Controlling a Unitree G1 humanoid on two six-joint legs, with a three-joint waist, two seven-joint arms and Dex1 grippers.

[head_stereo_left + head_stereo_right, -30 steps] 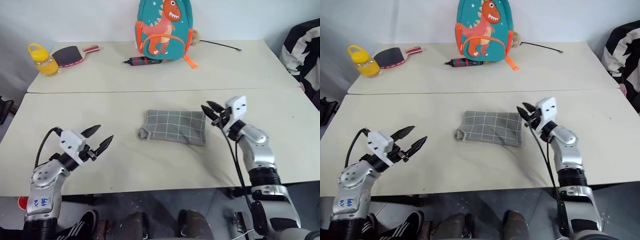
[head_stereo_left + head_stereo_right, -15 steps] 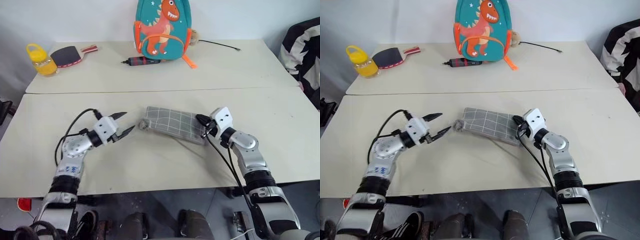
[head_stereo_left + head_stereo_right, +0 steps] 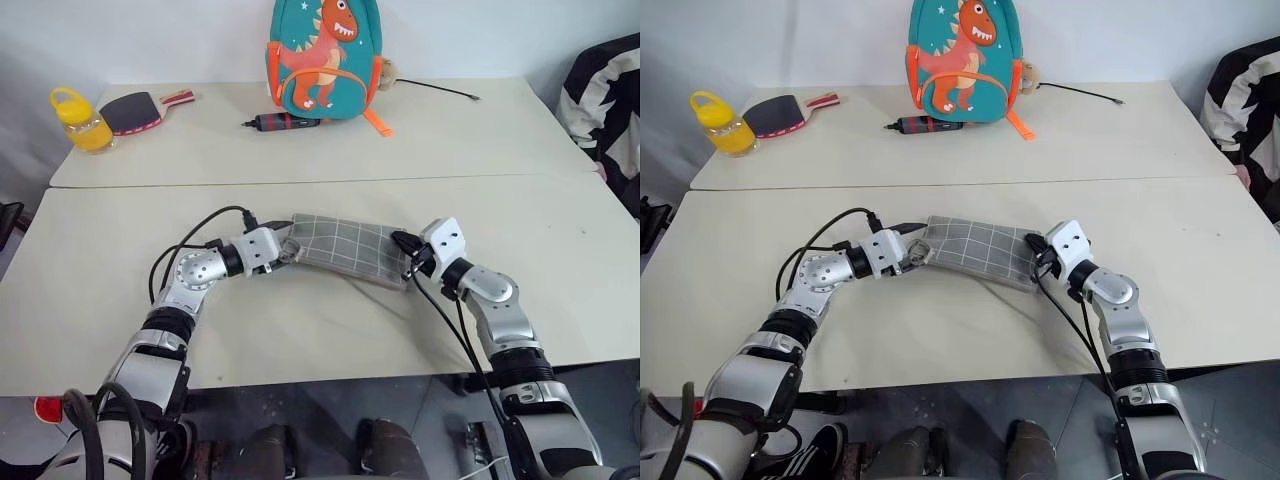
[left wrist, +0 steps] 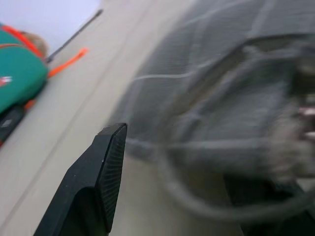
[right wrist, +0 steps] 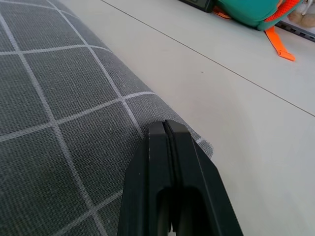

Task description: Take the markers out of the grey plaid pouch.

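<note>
One grey plaid pouch mid-table on the near table. Two tables in all, the far table behind. On the far one: one dinosaur backpack, one dark red-and-black tool in front of it, one paddle and one yellow bottle toward the left edge, one black cable.

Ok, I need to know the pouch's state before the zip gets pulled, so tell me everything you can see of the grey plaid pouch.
The grey plaid pouch is a flat rectangle of grey woven fabric with thin white grid lines, lying on the near table. Its ring pull is at the end by the open left tool. The right tool is shut on the opposite corner. It looks closed; no markers show.
</note>
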